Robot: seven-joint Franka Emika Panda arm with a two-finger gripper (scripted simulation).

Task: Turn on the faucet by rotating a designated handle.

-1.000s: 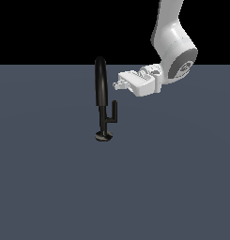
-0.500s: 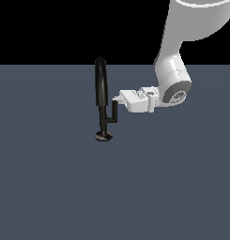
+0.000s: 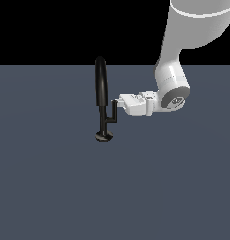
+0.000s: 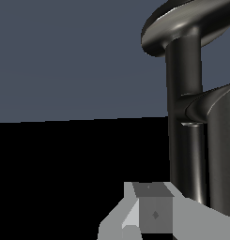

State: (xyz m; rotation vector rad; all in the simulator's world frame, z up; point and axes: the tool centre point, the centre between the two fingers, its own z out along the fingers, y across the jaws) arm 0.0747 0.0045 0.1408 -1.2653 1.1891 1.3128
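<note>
A black faucet [image 3: 102, 89] is seen standing upright on a flat grey-blue floor [image 3: 50, 187], its round base [image 3: 103, 136] resting on that surface. The thick arched spout rises above a thin stem. The handle [image 3: 114, 112] is seen branching from the stem toward the exterior view's right, as a short stub that turns up into a thin peg.

A white arm [image 3: 175, 70] is seen reaching down from the upper right of the exterior view, with the wrist bent so that the gripper [image 3: 117, 102] points roughly level toward the faucet. The gripper tip is placed at the top of the handle's peg, and contact appears to be made there, though the exact point of touch is too small to confirm. Whether the jaws are open or closed cannot be told from either view.

In the wrist view, the faucet [image 4: 187, 122] is seen very close, with the stem, the base disc and part of the handle filling one side of the picture. One pale grey fingertip [image 4: 151, 213] is visible at the edge of that picture, just beside the dark stem.
</note>
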